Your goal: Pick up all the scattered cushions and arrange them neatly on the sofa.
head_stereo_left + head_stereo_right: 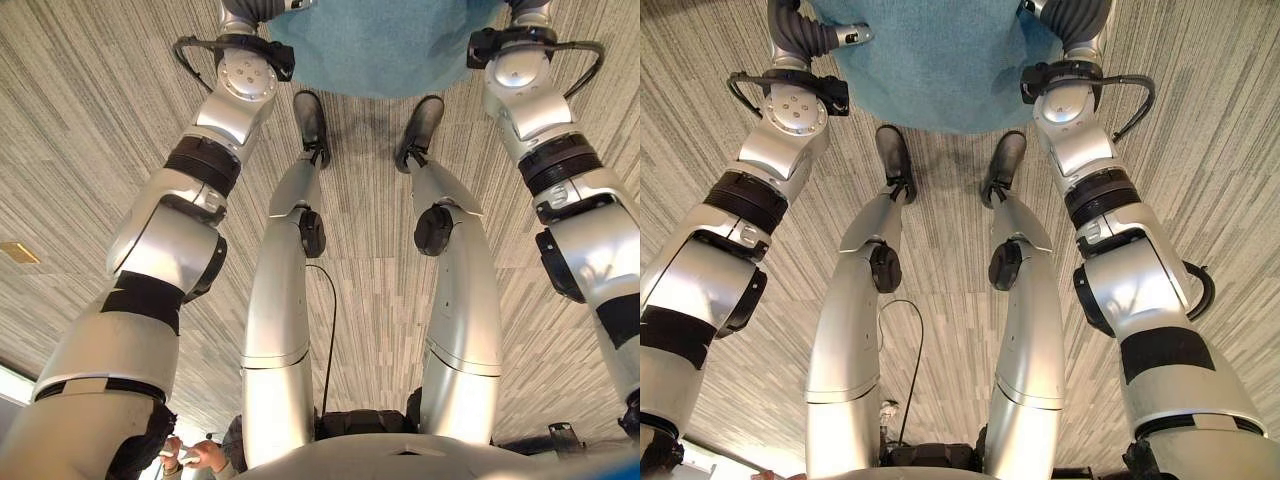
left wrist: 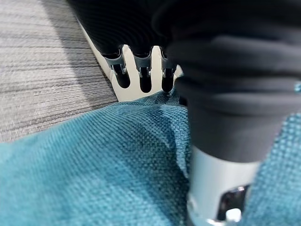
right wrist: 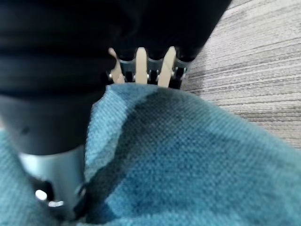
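Observation:
A teal woven cushion (image 1: 940, 60) rests on the carpet in front of me, between both open hands at its two sides. My left hand (image 1: 805, 30) is about to close on its left edge. In the left wrist view its fingers (image 2: 141, 70) reach round the far side of the cushion (image 2: 94, 165) while the thumb lies on the near face. My right hand (image 1: 1070, 20) is about to close on the opposite edge. Its fingers (image 3: 141, 61) go behind the cushion (image 3: 188, 165) and its thumb lies on the front.
Grey striped carpet (image 1: 90, 130) covers the floor all round. A person's hands (image 1: 195, 455) holding something white show at the lower left. A small tan plate (image 1: 20, 252) lies on the floor at the left. A pale surface (image 2: 134, 92) shows beyond the left fingers.

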